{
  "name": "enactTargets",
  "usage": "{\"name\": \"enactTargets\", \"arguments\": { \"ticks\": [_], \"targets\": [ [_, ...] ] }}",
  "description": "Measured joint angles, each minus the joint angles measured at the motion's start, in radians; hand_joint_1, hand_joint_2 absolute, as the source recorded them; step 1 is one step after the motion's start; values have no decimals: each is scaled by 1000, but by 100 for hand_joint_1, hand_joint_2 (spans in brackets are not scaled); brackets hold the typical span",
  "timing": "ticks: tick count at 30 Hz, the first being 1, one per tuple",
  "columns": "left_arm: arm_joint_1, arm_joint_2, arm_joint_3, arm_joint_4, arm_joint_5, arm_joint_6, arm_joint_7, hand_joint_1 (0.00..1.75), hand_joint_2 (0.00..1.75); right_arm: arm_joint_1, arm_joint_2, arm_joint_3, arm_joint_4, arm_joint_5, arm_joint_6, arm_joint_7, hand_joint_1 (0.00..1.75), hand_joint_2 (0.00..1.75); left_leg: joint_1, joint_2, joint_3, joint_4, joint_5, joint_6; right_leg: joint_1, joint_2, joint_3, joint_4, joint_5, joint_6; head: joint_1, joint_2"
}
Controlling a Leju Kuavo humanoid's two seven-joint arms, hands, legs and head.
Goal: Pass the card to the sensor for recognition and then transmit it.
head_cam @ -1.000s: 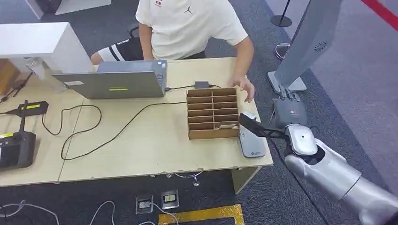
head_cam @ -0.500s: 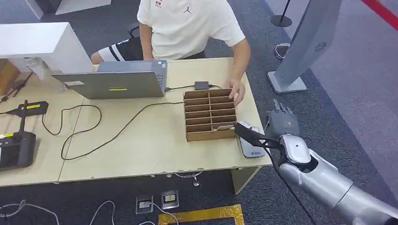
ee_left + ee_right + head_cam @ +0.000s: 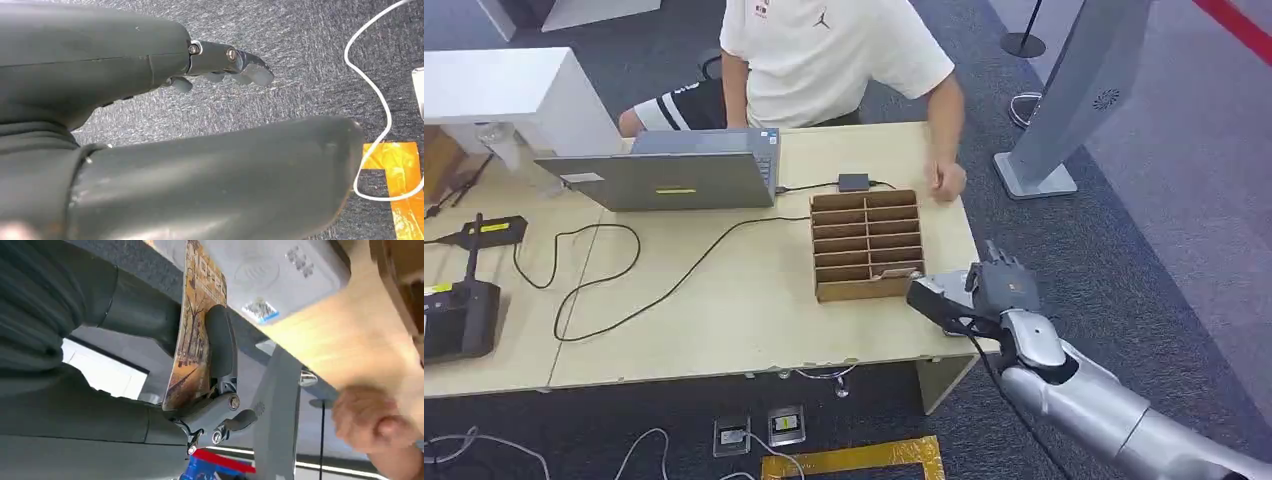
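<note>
My right hand hangs over the table's near right corner, beside the cardboard sorting box. The right wrist view shows it pinching a card with an autumn-tree picture between the thumb and a dark finger. The card stands on edge, close to the light grey sensor pad with its printed logo; I cannot tell if they touch. My left hand hangs over grey carpet, fingers apart and holding nothing.
A person in a white shirt sits across the table, one hand resting behind the box. A laptop, black cables and devices lie to the left. A grey kiosk stands to the right.
My right hand has moved left and in over the table corner, lowering the card toward the sensor. The person's hand has drawn back from the box, which has shifted slightly left.
</note>
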Motion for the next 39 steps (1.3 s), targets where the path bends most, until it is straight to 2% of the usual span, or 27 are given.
{"name": "enactTargets", "arguments": {
  "ticks": [10,22,29,34,39],
  "targets": [
    [0,0,0,0,0,0,10,0,0,11,20,16,64,-72,-27,0,175,175,0,1,3,0,0,0,0,1,2,0,0,0,0,0],
    [7,-1,0,0,0,0,10,0,0,4,39,16,122,-108,-40,0,175,175,0,5,12,0,-1,-1,0,5,10,-1,1,0,0,0],
    [7,-2,0,0,0,0,10,0,0,-2,44,16,127,-111,-78,0,175,175,0,6,12,0,-1,0,0,5,9,-1,2,0,0,0],
    [8,-1,0,0,0,0,10,0,0,-6,32,2,125,-82,-108,0,175,175,0,6,10,0,-1,0,0,5,8,0,2,-1,0,0],
    [7,-1,0,0,0,0,10,0,0,-19,16,-56,76,24,-86,0,175,175,0,6,8,0,-1,0,0,5,6,0,2,-1,0,0]
  ]
}}
